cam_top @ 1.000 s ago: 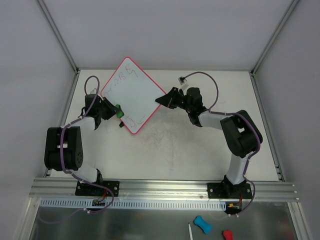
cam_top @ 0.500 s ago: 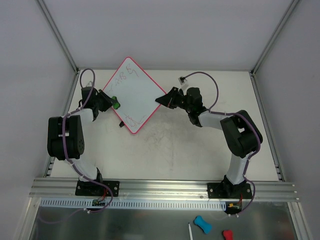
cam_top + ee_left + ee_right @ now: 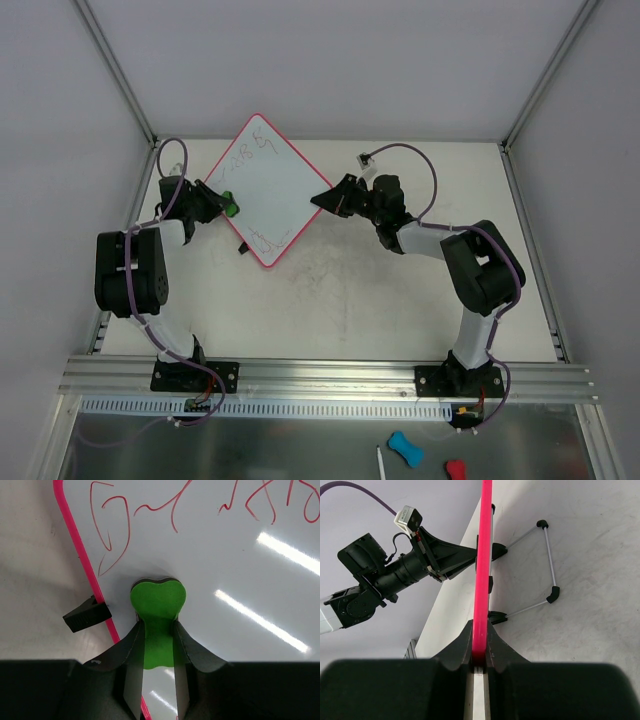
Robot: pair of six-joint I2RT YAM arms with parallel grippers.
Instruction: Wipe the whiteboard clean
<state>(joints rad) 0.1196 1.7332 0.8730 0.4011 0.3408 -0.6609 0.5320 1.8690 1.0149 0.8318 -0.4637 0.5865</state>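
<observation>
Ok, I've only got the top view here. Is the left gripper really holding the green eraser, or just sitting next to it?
Observer: Holding it. The left wrist view shows the left gripper shut on the eraser, with its head against the board.
Operator: Any marks near it?
Observer: Yes, red scribbles just beyond the eraser head, close to the pink rim.
Operator: And the right one?
Observer: Its wrist view shows the right gripper shut on the rim, with a wire stand sticking out behind the board.
</observation>
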